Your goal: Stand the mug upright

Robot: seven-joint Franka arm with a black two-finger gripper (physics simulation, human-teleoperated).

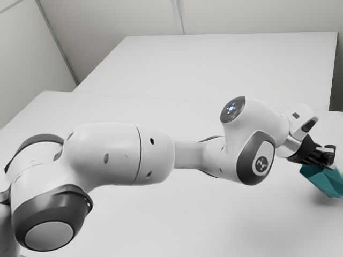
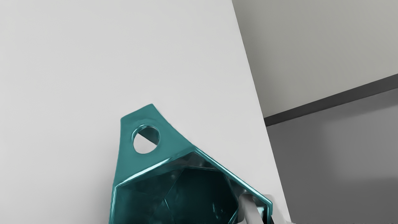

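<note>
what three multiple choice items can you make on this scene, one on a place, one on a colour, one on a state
1. Where does the mug show in the exterior view?
a) near the left edge
b) near the right edge
c) in the middle

2. What colour is the mug?
a) teal
b) red
c) yellow

3. How is the gripper?
a) open, well clear of the mug
b) shut on nothing
c) shut on the mug's wall

1 b: it sits at the exterior view's right edge.
2 a: both views show it teal.
3 c: in the wrist view one finger is inside the mug, the other outside.
</note>
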